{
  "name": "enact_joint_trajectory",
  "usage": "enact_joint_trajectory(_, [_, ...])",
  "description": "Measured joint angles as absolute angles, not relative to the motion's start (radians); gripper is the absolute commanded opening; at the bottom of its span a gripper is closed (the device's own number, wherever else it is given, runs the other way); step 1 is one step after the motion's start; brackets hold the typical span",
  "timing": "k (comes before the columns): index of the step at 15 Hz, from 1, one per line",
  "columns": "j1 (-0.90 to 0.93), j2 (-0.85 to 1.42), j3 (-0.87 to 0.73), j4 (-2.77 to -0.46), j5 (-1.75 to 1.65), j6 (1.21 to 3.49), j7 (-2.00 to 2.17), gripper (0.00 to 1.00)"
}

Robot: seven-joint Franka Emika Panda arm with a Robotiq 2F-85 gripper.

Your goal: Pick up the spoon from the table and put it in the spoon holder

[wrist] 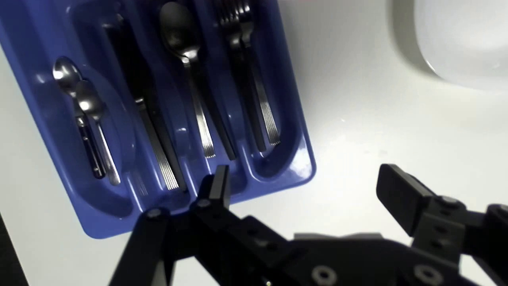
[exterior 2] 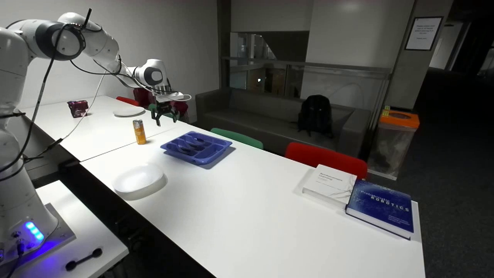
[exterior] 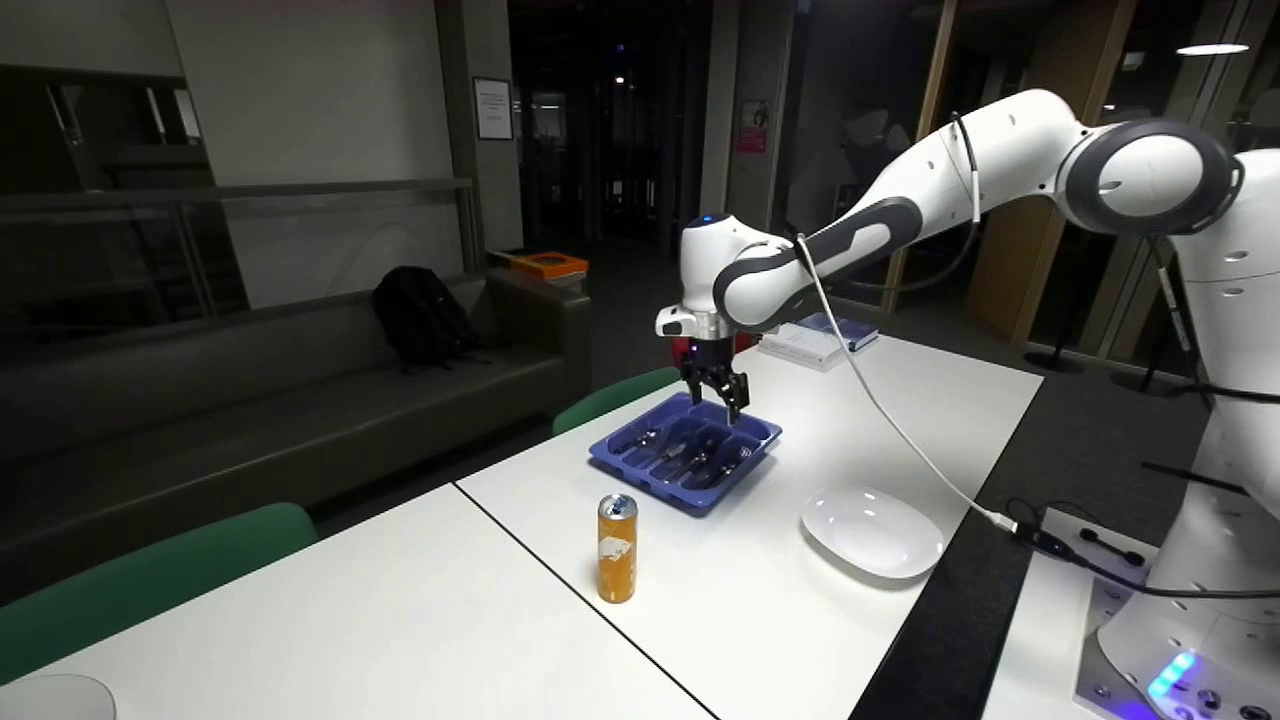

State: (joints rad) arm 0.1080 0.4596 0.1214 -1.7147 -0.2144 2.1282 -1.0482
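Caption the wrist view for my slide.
The robot's open, empty hand near a blue cutlery tray of spoons, knives and forks, with a white plate cropped at upper right.

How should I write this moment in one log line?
gripper: open, empty, above table | spoons: in blue tray | orange can: upright on table

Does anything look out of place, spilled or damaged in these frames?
Nothing stands out: I see no spill or damage. In the blue cutlery tray, spoons and forks lie in separate compartments; the orange can stands upright; the end effector is open.
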Motion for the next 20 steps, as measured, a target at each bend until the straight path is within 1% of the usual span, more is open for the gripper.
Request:
enact_joint_trajectory(4, [0.106,0.352,0.152,-1.909,-0.122,2.292,-0.935,1.0])
enact_joint_trajectory(12, [0.108,0.188,0.154,-2.328,-0.132,2.842,-0.593,1.0])
enact_joint_trajectory(15, [0.132,0.165,0.072,-2.421,-0.298,2.998,-0.376,1.0])
enact_joint_trajectory(18, [0.186,0.168,-0.063,-2.436,-0.516,3.022,-0.19,1.0])
enact_joint_trajectory(20, [0.196,0.17,-0.086,-2.436,-0.536,3.022,-0.175,1.0])
